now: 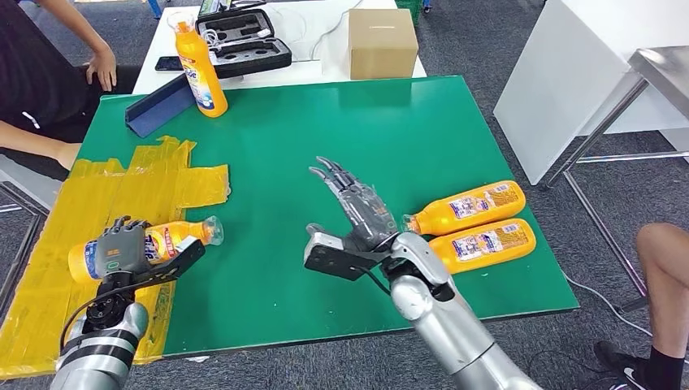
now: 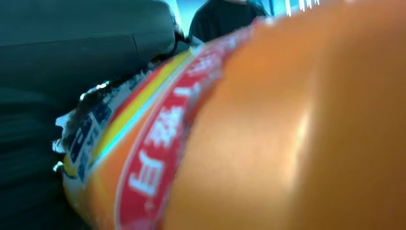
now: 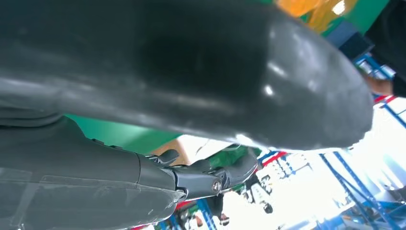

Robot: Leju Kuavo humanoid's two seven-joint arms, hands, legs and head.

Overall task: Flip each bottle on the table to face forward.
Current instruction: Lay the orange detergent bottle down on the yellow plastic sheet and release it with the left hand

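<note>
Four orange plastic bottles with printed labels, one brown cardboard box, one open black foam-lined case, one blue angled bracket, two silver robot hands

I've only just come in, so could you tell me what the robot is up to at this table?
The robot is turning orange bottles to face forward. Its left hand grips one lying bottle over the yellow tape at the green table's left side. Its right hand is open, fingers spread, just beside two more bottles lying side by side. A fourth bottle stands upright at the far left corner. A person's arm rests nearby.
</note>
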